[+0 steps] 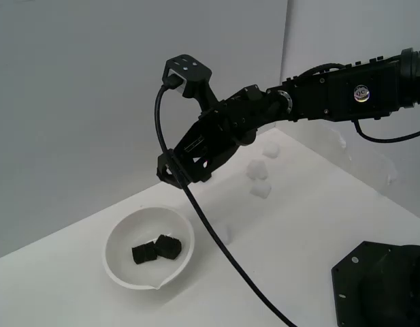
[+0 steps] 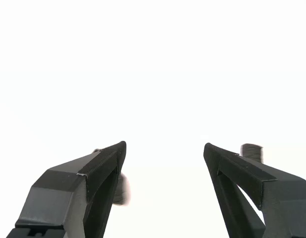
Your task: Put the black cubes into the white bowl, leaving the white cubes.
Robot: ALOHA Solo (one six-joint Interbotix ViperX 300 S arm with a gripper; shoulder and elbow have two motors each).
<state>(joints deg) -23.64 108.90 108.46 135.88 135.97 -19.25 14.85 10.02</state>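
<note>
The gripper (image 1: 174, 170) is hovering at frame centre, jaws spread wide and empty (nothing between them). Black cubes (image 1: 156, 249) are sitting inside the white bowl (image 1: 121, 235), lower left; white cubes (image 1: 259, 178) are lying right of centre.

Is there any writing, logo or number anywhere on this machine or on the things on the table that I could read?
Round silver badge on the black robot arm: it carries a small mark, too small and blurred to read.
Glossy white bowl, black cubes, white cubes, black gripper: no text or sign visible in either view.
</note>
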